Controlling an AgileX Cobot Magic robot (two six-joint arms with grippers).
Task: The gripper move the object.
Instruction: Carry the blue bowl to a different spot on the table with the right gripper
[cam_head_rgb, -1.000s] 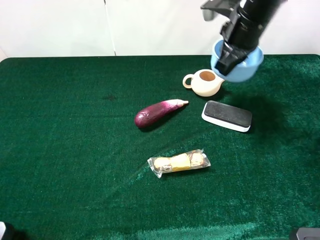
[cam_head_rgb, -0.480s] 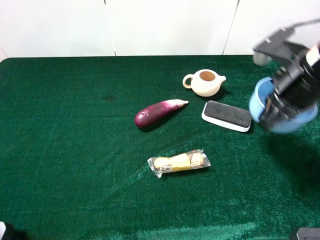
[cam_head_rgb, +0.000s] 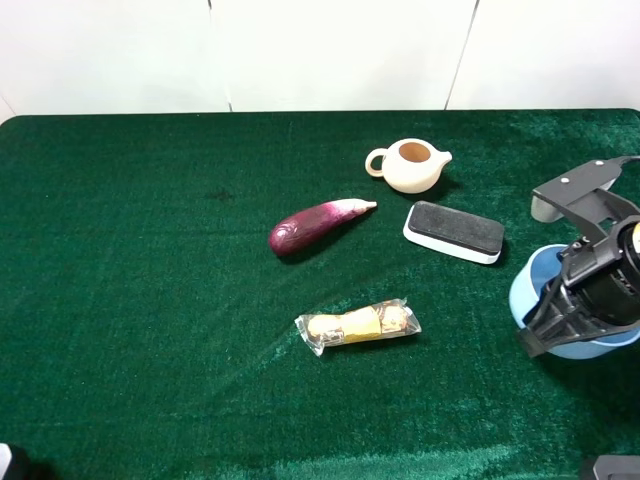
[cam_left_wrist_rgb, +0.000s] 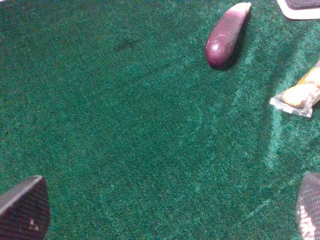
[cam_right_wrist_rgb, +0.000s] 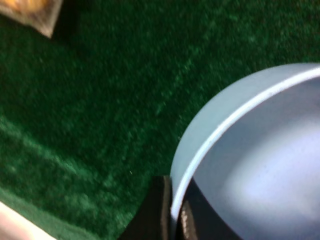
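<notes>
My right gripper (cam_head_rgb: 545, 325) is shut on the rim of the light blue bowl (cam_head_rgb: 535, 290) and holds it low over the green cloth at the right edge, in front of the eraser. In the right wrist view the dark fingers (cam_right_wrist_rgb: 157, 210) pinch the bowl's rim (cam_right_wrist_rgb: 235, 165) from both sides. My left gripper (cam_left_wrist_rgb: 165, 210) is open over bare cloth, with only its two fingertips showing; it is out of sight in the high view.
A cream teapot (cam_head_rgb: 410, 164) stands at the back. A black-and-white eraser (cam_head_rgb: 453, 231) lies in front of it. A purple eggplant (cam_head_rgb: 315, 225) lies mid-table and a wrapped snack (cam_head_rgb: 358, 324) lies nearer the front. The table's right edge is close to the bowl.
My right gripper has carried the bowl from beside the teapot to the right and toward the front, and down close to the cloth. The other things have not moved.
</notes>
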